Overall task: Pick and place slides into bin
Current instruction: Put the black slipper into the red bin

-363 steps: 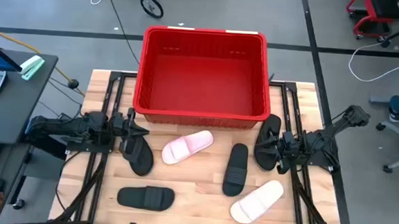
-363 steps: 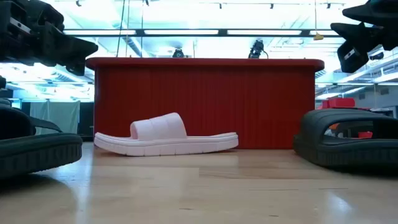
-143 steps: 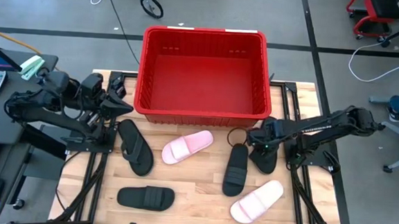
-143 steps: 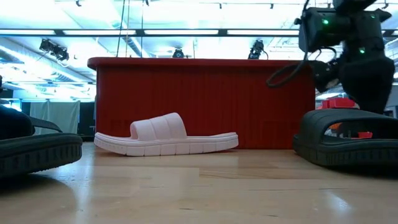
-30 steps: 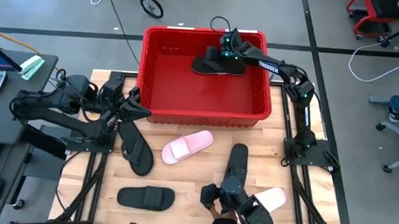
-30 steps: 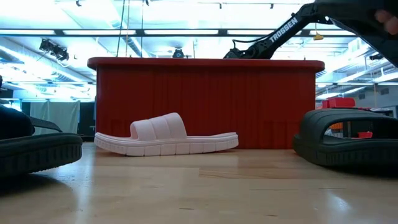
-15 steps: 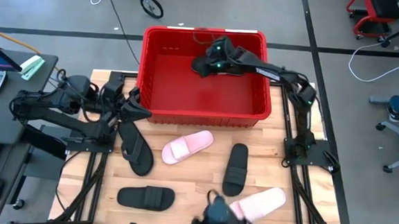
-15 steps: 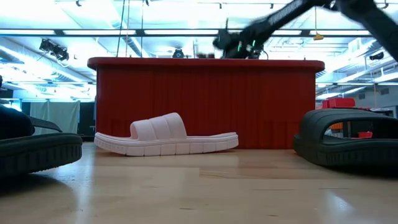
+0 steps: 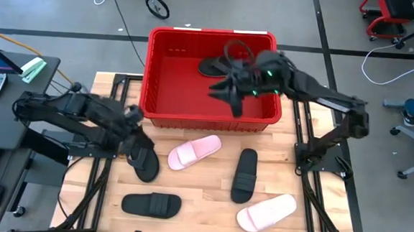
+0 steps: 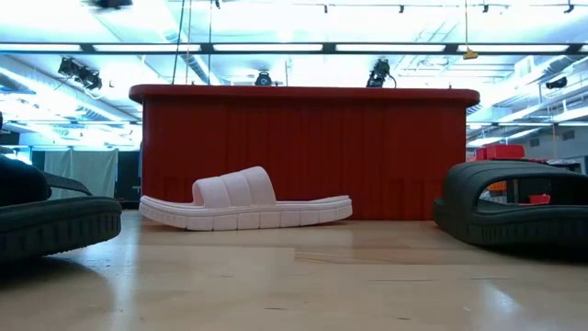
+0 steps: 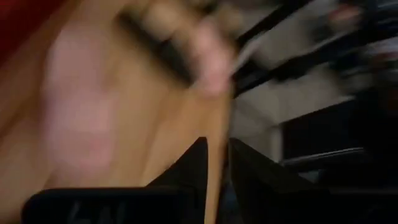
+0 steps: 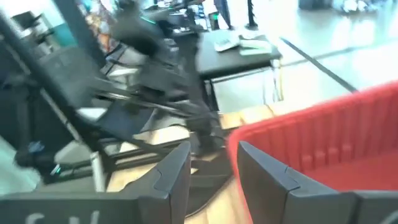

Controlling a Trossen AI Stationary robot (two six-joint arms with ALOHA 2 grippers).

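- Landmark: the bin [image 9: 211, 77], a red slatted basket at the far middle of the wooden table [image 9: 194, 201]; every place below is given relative to it.
- My right gripper [image 9: 226, 93] hangs over the bin's interior, toward its near wall; in my right wrist view my two fingers [image 12: 171, 171] stand apart with nothing between them, and the bin's red rim [image 12: 323, 118] lies beyond them.
- One black flip-flop [image 9: 221, 65] lies inside the bin, near its far wall, apart from my right gripper.
- My left gripper [image 9: 133, 119] is just outside the bin's near left corner, above the table; the pictures are smeared there and I cannot tell whether its fingers are apart or together.
- The second black flip-flop [image 9: 141, 157] lies on the table near the bin's left corner, just beside my left gripper; contact cannot be judged.
- One pink slide [image 9: 194, 151] lies on the table in front of the bin's near wall; the low view shows it sole-down [image 10: 243, 204] before the red wall [image 10: 303, 152].
- One black slide [image 9: 244, 174] lies in front of the bin's right half, farther out than the pink one.
- The other black slide [image 9: 151, 204] lies well in front of the bin's left half.
- The other pink slide [image 9: 266, 212] lies well in front of the bin's right corner, near the table's front edge.
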